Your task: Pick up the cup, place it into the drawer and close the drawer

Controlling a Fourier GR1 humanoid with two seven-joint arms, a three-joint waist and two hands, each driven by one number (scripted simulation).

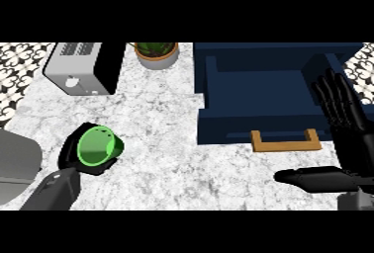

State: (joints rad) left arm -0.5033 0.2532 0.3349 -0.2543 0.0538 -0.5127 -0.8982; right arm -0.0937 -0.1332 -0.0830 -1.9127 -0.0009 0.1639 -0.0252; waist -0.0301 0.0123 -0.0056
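The left forearm (55,190) came in from the lower left corner and slanted up over the marble table (168,163). At its end the left robot hand (73,142) was wrapped round the green cup (99,146), black fingers curled along the cup's left side and beneath it, so that the cup's open mouth showed between them. Whether the cup's base touched the table could not be told. The cup sat at the left of the table, well apart from the drawer (256,94). The dark blue drawer stood pulled open at the upper right, and its wooden handle (286,142) faced the robot. The right robot hand (355,148) stood at the view's right edge, fingers straight and pointing up the view beside the drawer's right wall. Its thumb (312,179) was spread out to the left, below the handle. It held nothing and was resting. A white toaster (76,66) and a potted plant (156,53) stood along the far side of the table, left of the drawer. A grey object (15,168) lay at the left edge near the forearm.
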